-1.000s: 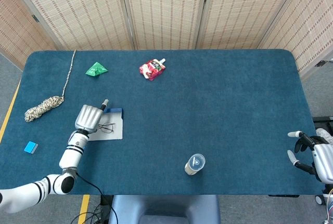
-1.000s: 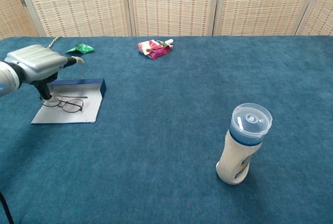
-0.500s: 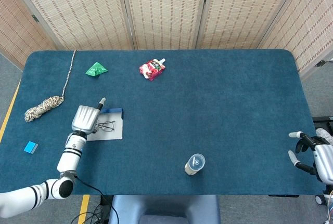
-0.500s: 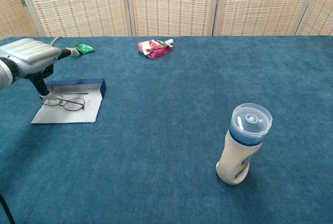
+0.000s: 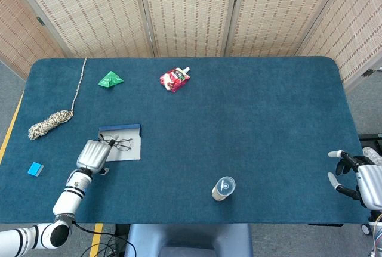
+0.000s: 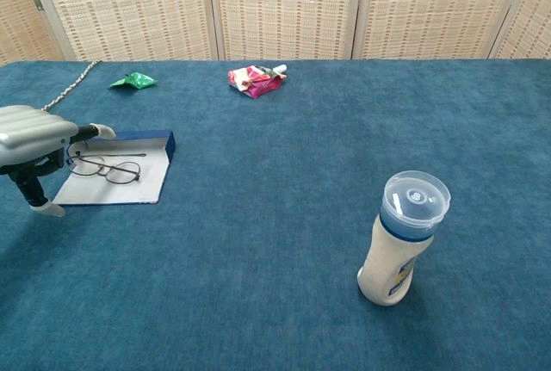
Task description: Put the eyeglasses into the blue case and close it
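The eyeglasses [image 5: 119, 144] [image 6: 109, 167] lie on the pale inner face of the open blue case [image 5: 127, 151] [image 6: 116, 187] at the left of the table. The case's raised blue edge [image 5: 119, 129] [image 6: 138, 137] faces the far side. My left hand [image 5: 92, 155] [image 6: 34, 132] hovers at the case's near-left corner, fingers apart, holding nothing. Off the table's right front corner sits my right hand [image 5: 357, 180], open and empty.
A lidded bottle [image 5: 223, 188] [image 6: 399, 239] stands near the front edge. A red pouch [image 5: 174, 79] [image 6: 256, 78] and a green wrapper [image 5: 110, 80] [image 6: 133, 81] lie at the back. A coiled rope [image 5: 51, 123] and a blue block [image 5: 36, 169] are far left.
My left hand has drawn back from over the glasses toward the front-left, leaving them lying in the case. The right hand has barely moved.
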You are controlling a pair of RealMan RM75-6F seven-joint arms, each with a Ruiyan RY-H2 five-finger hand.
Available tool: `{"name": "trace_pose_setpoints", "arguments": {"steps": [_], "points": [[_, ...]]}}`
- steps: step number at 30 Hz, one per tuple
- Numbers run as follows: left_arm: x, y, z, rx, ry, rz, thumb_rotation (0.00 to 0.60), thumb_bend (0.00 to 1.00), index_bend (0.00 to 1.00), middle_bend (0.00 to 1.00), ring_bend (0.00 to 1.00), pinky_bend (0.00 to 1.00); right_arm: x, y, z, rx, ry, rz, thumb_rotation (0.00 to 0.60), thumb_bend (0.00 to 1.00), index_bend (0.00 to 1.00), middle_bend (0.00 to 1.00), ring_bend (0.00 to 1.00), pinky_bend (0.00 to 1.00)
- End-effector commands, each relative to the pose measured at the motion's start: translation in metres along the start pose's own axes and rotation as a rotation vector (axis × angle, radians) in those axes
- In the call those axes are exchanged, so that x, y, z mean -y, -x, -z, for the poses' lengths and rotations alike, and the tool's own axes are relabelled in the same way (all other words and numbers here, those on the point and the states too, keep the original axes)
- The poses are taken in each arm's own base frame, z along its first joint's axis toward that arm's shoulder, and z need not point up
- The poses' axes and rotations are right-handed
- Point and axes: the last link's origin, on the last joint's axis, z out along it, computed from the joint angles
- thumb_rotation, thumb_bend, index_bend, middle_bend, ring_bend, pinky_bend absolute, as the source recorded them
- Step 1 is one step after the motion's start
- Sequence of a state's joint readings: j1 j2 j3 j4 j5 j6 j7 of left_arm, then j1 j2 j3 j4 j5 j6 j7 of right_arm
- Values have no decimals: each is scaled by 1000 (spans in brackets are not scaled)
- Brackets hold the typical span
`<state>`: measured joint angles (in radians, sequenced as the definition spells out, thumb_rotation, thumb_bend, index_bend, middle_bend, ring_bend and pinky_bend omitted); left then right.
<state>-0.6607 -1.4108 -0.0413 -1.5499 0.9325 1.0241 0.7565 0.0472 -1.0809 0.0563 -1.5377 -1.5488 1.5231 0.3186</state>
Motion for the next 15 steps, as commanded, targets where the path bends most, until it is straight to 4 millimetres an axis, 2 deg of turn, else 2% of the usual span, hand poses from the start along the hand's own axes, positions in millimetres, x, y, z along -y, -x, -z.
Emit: {"name": "trace_pose_setpoints", "arguments": {"steps": [1,15], "points": [[-2,3,1,21,9,-10,600,111,0,938,863,889,0,0,0,-1,-1,0,600,345,333,626,598,352],[-10,13,1,98,27,-23,600,111,0,938,863,890,0,0,1,-1,0,0,600,346,333,627,600,352]]}}
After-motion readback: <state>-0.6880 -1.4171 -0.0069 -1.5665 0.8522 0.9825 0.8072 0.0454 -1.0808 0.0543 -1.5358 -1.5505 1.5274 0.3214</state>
